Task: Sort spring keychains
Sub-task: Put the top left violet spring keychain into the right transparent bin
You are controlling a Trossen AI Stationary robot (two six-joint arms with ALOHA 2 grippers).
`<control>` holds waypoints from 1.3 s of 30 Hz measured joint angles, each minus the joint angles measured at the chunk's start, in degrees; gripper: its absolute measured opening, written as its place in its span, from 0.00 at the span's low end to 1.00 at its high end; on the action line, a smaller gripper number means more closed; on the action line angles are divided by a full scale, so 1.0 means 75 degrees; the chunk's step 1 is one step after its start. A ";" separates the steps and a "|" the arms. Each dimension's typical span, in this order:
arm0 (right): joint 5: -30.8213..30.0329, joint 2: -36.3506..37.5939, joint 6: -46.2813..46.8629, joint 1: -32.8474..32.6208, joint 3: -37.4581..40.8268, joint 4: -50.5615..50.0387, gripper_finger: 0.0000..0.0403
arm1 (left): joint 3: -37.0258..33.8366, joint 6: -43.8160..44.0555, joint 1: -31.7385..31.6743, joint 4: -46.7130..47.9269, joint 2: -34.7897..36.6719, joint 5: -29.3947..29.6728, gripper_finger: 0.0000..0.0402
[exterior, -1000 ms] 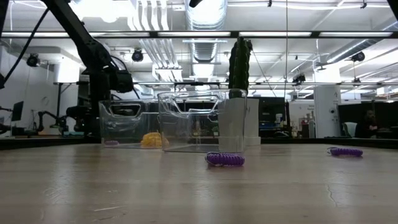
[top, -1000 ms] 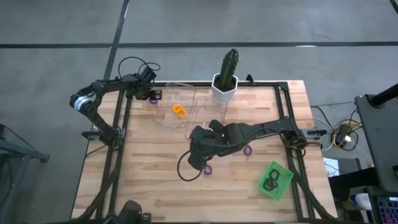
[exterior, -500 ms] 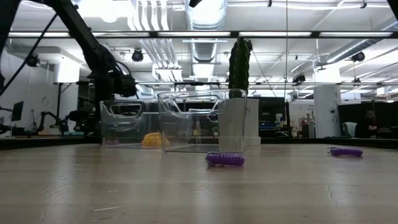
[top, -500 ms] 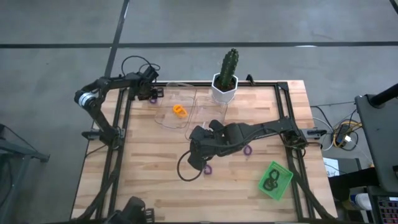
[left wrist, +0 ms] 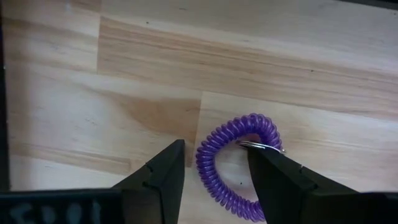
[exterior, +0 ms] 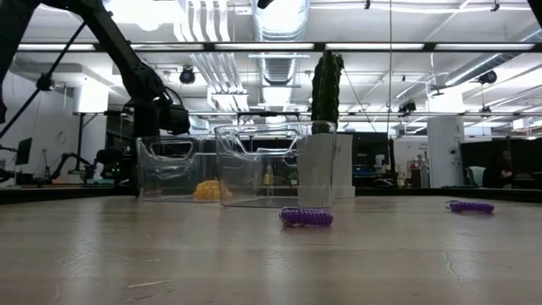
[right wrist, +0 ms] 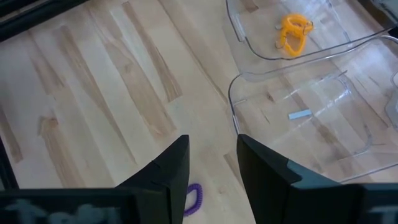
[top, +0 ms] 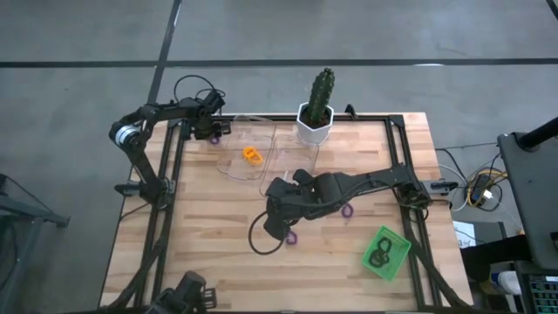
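Pale butcher-block planks (top: pixel 200 227) fill the table under both arms, and what matters for you sits at the far left corner. Your left gripper (left wrist: pixel 214 165) hangs directly over a purple spring keychain (left wrist: pixel 233 163), fingers partly open and holding nothing; the coil lies off toward the right finger, which covers part of it, its loop running lengthwise along the gap, so one side of the loop sits close to one finger and the metal ring close to the other. In the overhead view that same gripper (top: pixel 212 125) is beside the clear trays (top: pixel 261 166), just off their outer edge. Judging from this, you need to come straight down and close, but a small sideways correction toward the right finger's side looks necessary first.

Your right gripper (right wrist: pixel 211 165) is open and empty too, over mid-table. Another purple keychain (right wrist: pixel 192 199) peeks out just beneath and behind its fingers, not between them. A third purple one (top: pixel 347 210) lies beside that arm's forearm. An orange keychain (top: pixel 252 155) already rests in one clear tray, and black ones (top: pixel 378 255) sit in the green tray (top: pixel 398 242).
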State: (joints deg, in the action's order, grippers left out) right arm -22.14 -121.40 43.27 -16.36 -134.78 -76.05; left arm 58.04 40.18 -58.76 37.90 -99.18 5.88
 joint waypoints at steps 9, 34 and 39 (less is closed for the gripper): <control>0.0008 0.0000 -0.0048 0.0000 0.0000 0.0001 0.33 | -0.0008 -0.0102 0.0000 0.0036 0.0003 0.0282 0.42; 0.0018 0.0000 -0.0024 0.0000 0.0000 0.0006 0.31 | -0.0023 -0.0600 0.0000 0.0426 0.0000 0.0671 0.03; 0.0018 0.0000 -0.0024 0.0000 0.0000 0.0006 0.31 | -0.0046 -0.0811 0.0000 0.0736 0.0114 0.0860 0.03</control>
State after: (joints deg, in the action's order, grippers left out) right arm -22.00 -121.40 43.09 -16.36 -134.78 -76.01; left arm 57.70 34.10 -58.76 43.42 -98.32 12.34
